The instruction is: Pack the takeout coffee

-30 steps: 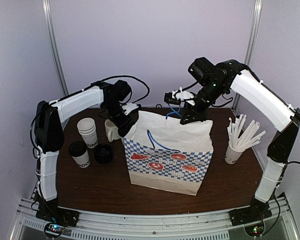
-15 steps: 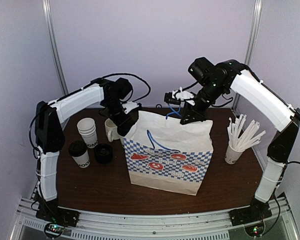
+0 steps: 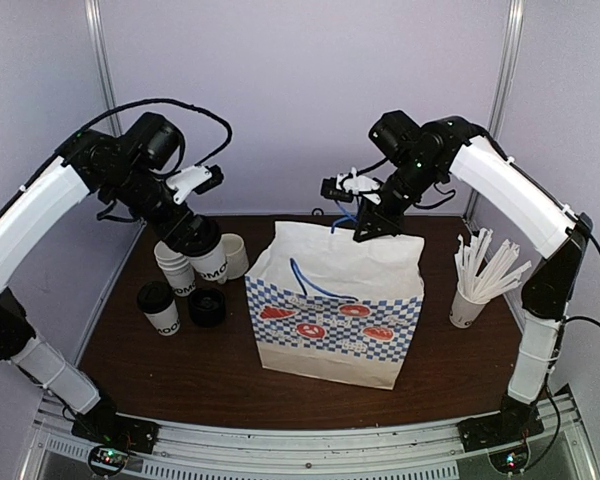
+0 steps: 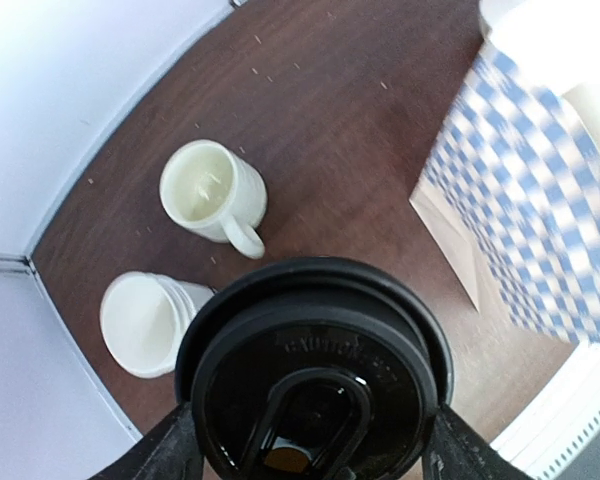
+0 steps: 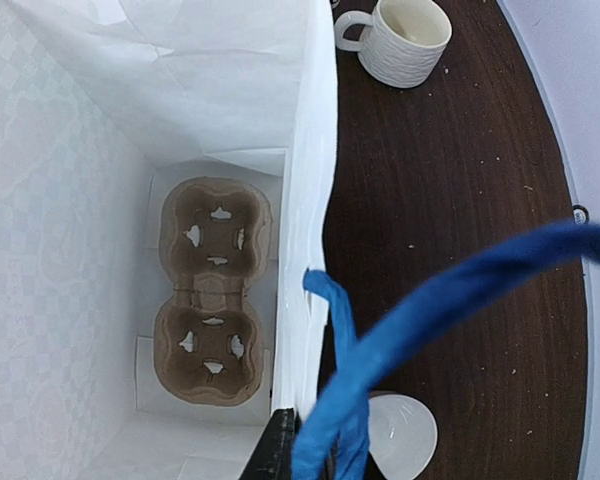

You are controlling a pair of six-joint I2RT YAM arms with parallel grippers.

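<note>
Standing open at mid-bench, the blue-checked paper bag (image 3: 335, 320) holds a brown two-cup cardboard carrier (image 5: 210, 290) flat on its floor, both wells empty. At the bag's 3 o'clock a paper cup (image 3: 466, 308) bristles with white straws. Out at 9 o'clock sit a stack of white cups (image 3: 173, 262), a cream mug (image 3: 236, 255) with nothing in it, a second lidded cup (image 3: 161, 310) and a loose black lid (image 3: 207, 307). The right fingers (image 5: 275, 455) pinch the bag's 12 o'clock rim beside its blue handle (image 5: 430, 300). The left fingers (image 4: 165, 455) are clamped on either side of the takeout coffee (image 3: 211, 263), at the bag's 10 o'clock, just in front of the mug.
</note>
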